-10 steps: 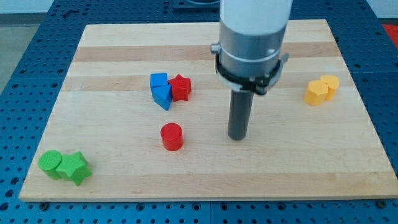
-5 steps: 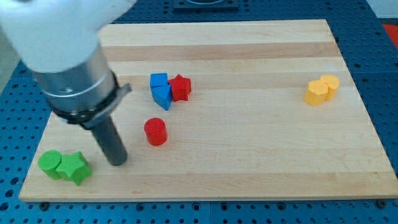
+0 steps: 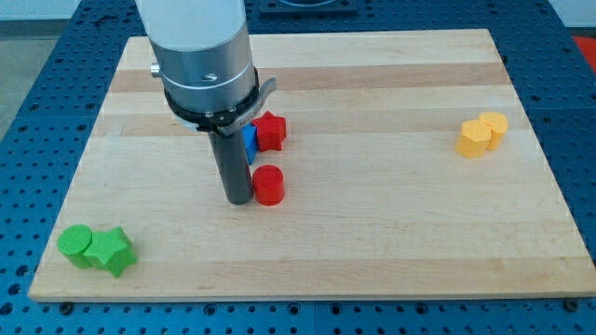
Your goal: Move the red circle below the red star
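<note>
The red circle (image 3: 269,185) sits on the wooden board (image 3: 372,233), straight below the red star (image 3: 270,130) with a small gap between them. My tip (image 3: 239,198) rests on the board right against the red circle's left side. The rod and arm body cover most of the blue blocks (image 3: 249,142), which sit against the red star's left side; only a sliver of blue shows.
Two yellow blocks (image 3: 481,134) sit together at the view's right. A green circle (image 3: 75,245) and a green star-like block (image 3: 113,251) sit together at the view's bottom left, near the board's edge.
My tip swung from right of the red circle round to its left side. The red circle first shifted left, then right and up, and now lies under the red star.
</note>
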`<state>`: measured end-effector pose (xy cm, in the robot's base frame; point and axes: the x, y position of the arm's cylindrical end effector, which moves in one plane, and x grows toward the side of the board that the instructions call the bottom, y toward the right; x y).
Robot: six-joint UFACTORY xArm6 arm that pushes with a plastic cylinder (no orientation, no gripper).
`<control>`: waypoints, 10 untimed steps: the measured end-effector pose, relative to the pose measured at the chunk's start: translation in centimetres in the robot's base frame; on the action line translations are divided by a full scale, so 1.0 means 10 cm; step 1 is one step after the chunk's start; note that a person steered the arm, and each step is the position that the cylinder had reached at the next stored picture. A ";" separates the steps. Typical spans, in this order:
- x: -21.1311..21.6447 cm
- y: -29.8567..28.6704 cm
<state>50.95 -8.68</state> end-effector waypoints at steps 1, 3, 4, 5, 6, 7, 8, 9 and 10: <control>0.14 0.06; 0.01 0.59; -0.13 0.76; -0.13 1.04; -0.13 1.31; -0.14 1.27; -0.14 1.06; -0.18 0.67; -0.33 0.39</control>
